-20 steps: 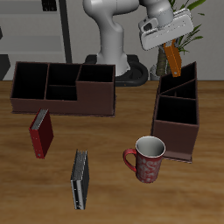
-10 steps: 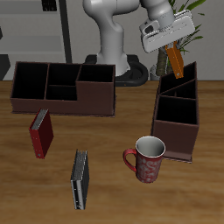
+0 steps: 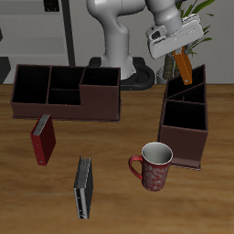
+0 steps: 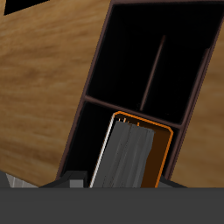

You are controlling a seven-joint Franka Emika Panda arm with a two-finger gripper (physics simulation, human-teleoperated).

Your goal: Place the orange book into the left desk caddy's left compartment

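My gripper (image 3: 180, 50) is shut on the orange book (image 3: 185, 68), which hangs tilted just above the far, lower-walled end of the left desk caddy (image 3: 186, 123), the dark maroon box seen end-on. In the wrist view the orange book (image 4: 133, 154), with pale page edges, sits over the left compartment (image 4: 114, 131); two narrow slots lie beyond a divider. My fingertips show at the bottom edge of the wrist view.
The other, wide maroon caddy (image 3: 66, 92) stands at the back. A red book (image 3: 42, 139) and a dark grey book (image 3: 83, 187) lie on the table. A patterned red mug (image 3: 154, 165) stands by the left caddy's near end.
My gripper has lowered the orange book a little toward the caddy's back end; it now hangs lower over the low-walled end. Nothing else has moved.
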